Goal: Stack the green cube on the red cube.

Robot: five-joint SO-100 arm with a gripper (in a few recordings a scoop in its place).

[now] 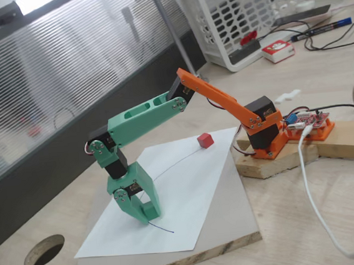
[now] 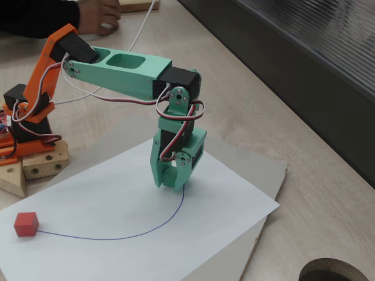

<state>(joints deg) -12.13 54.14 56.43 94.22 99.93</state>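
The green gripper (image 1: 144, 216) (image 2: 170, 178) points down, its tips touching the white paper sheet (image 1: 190, 200) (image 2: 193, 228) at 1 end of a thin drawn curve (image 2: 146, 231); its jaws are slightly parted, but whether they are holding anything I cannot tell. The red cube (image 1: 205, 140) (image 2: 26, 224) sits well apart (at the curve's other end), on the same sheet on the table (image 1: 298, 221).

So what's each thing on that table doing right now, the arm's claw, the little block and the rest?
gripper: pointing down with its tips at the paper; slightly open; no green cube is visible at it.
red cube: resting on the paper, apart from the gripper, nothing stacked on it.
white paper: lying flat on the board, a thin curved line drawn across it.
white basket: upright, behind the arm.
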